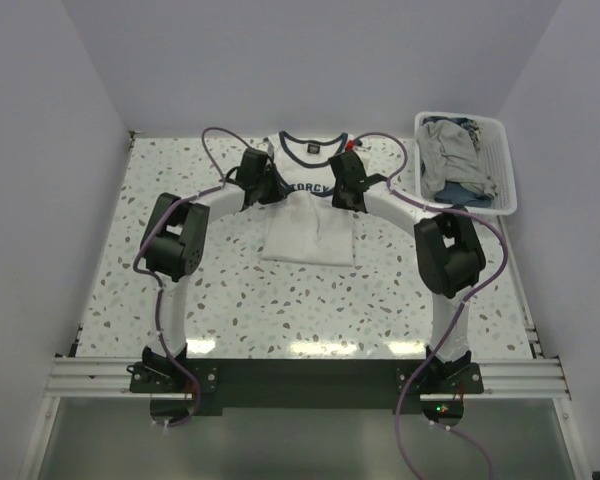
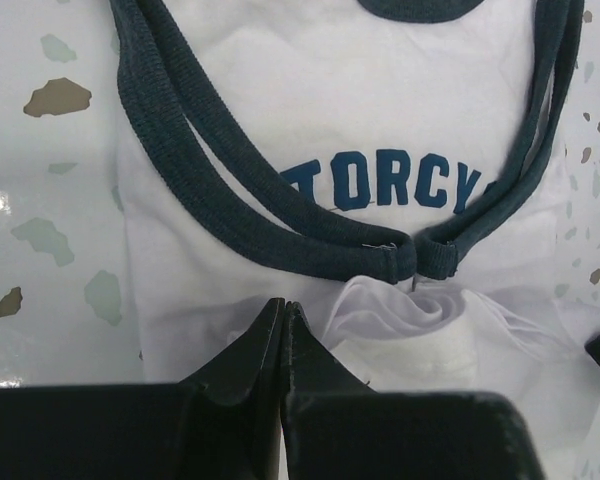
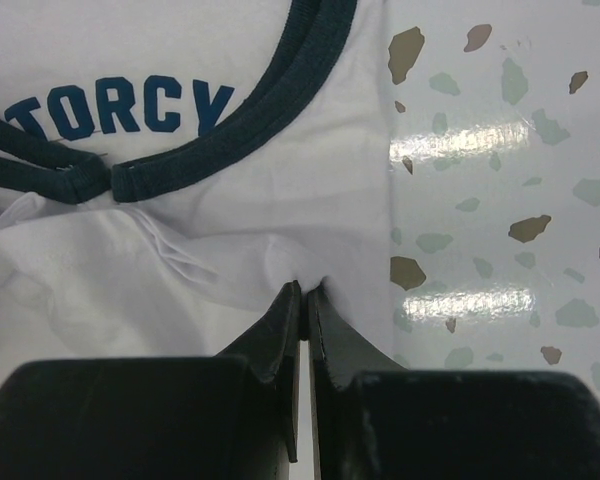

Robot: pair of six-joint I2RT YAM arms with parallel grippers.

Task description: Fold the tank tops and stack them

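Right tool point(image 3: 305, 292) is clamped on a pucker of the white tank top point(image 3: 280, 210); left tool point(image 2: 283, 308) is pressed shut at the opposite side, grip unclear. The top lies flat on the surface point(image 3: 500, 200), looking light and limp, likely to sag, so the firmer trimmed edges seem the best hold.

Bright even overhead light, table point(image 3: 500, 140) glare — jaws sharp

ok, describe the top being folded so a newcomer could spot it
On the speckled table, look at the far middle, left of the white basket. The white tank top lies there; navy trim and blue chest lettering set it apart from the grey cloth in the basket.
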